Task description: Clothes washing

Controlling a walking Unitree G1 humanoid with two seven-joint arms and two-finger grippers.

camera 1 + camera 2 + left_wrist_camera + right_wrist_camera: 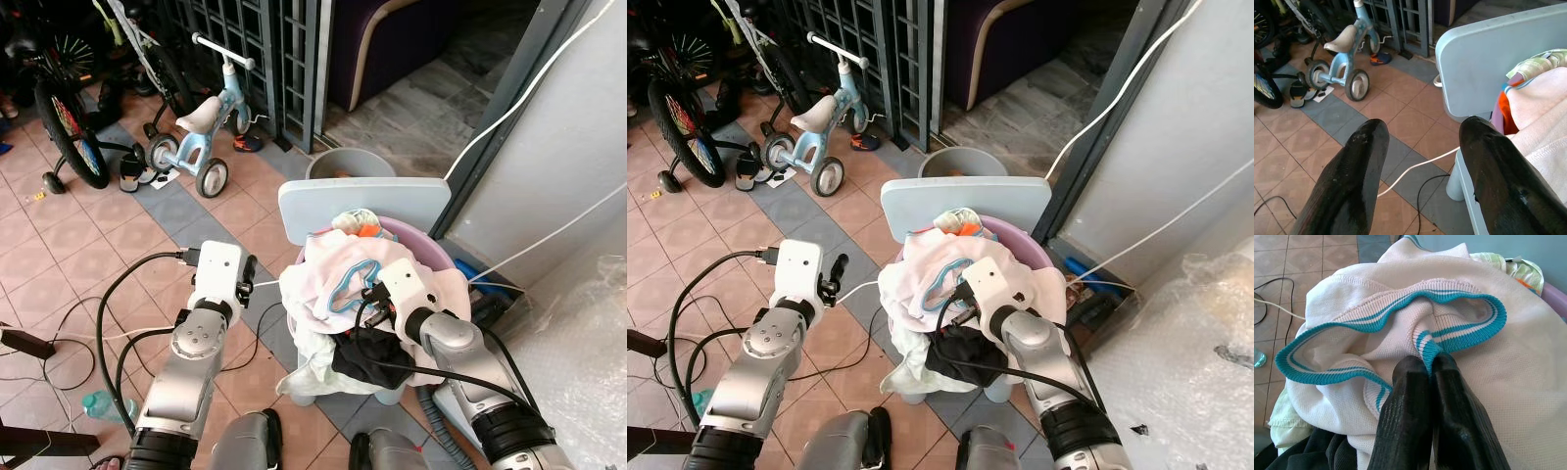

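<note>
Under right gripper (pixel 1429 366), collar (pixel 1426 348) fold pinched

Left arm bent and raised forward, left claw (pixel 1420 171) with fingers spread apart and nothing between them, right arm reaching inward, right claw (pixel 1429 377) pinched closed on fabric
</note>
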